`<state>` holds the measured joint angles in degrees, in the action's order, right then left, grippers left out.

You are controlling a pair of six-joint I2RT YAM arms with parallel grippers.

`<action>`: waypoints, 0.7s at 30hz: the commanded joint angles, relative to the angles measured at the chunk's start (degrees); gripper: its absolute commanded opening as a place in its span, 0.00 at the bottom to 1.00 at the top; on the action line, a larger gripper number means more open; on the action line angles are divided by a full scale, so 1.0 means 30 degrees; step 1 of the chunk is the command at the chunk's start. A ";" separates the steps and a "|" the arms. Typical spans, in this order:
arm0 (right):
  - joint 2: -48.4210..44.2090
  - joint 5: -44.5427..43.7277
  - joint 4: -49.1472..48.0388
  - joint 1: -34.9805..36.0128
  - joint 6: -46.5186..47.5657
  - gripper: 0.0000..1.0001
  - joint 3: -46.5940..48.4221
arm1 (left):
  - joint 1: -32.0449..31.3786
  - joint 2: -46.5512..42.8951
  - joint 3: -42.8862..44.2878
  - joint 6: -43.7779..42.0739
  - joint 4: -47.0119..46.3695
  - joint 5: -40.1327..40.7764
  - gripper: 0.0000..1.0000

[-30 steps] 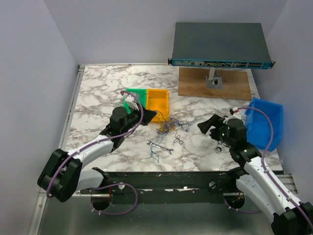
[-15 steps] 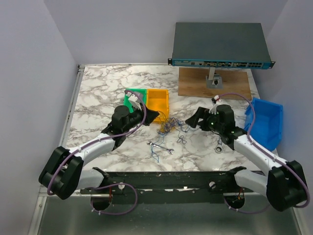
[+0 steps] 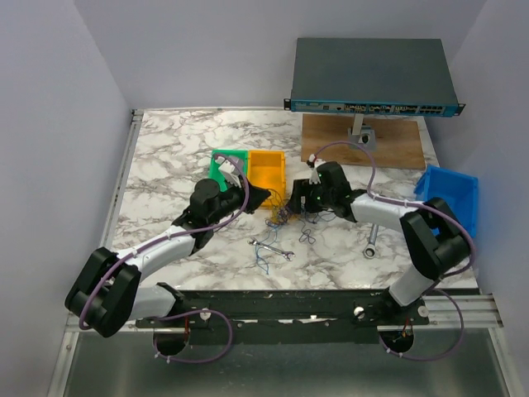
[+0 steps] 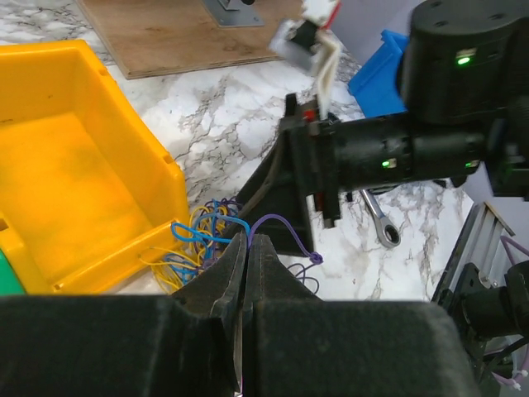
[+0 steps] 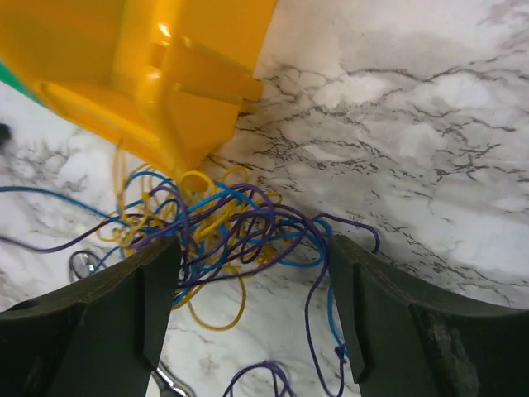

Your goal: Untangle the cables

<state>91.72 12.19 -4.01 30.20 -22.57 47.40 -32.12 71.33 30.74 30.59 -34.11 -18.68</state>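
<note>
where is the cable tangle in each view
top external: cable tangle mid-table, at the orange bin's near right corner
left wrist: lower centre, right of the bin
right wrist: centre, below the bin
shared landmark: the orange bin

No text, label, brand, number or sign could be read on anything in the views.

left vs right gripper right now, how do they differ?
The left gripper is shut, fingers pressed together; the right gripper is wide open. The right gripper's fingers stand either side of the cables; the left gripper's tip sits at the tangle's edge, and a pinched strand can't be confirmed. Both are at the cables beside the yellow bin.
</note>
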 commanded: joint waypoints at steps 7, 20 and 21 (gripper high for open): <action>-0.0116 -0.6474 -0.1634 0.0423 -0.0450 0.01 -0.1117 | -0.0146 -0.0396 0.0257 -0.0585 0.0158 0.0445 0.00; -1.4464 -2.2979 -0.2377 0.0379 -0.6408 0.01 -0.9242 | 0.0289 -0.4339 -0.2626 0.0499 0.0964 0.8869 0.00; -1.5620 -2.3846 -0.2042 0.0395 -0.7137 0.01 -0.9763 | 0.0392 -0.4833 -0.3147 0.0930 0.1025 1.0251 0.00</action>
<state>54.65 -37.43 -11.29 31.62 -35.48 24.10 -32.29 63.24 26.17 30.46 -30.68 -5.76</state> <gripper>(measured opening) 0.039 0.021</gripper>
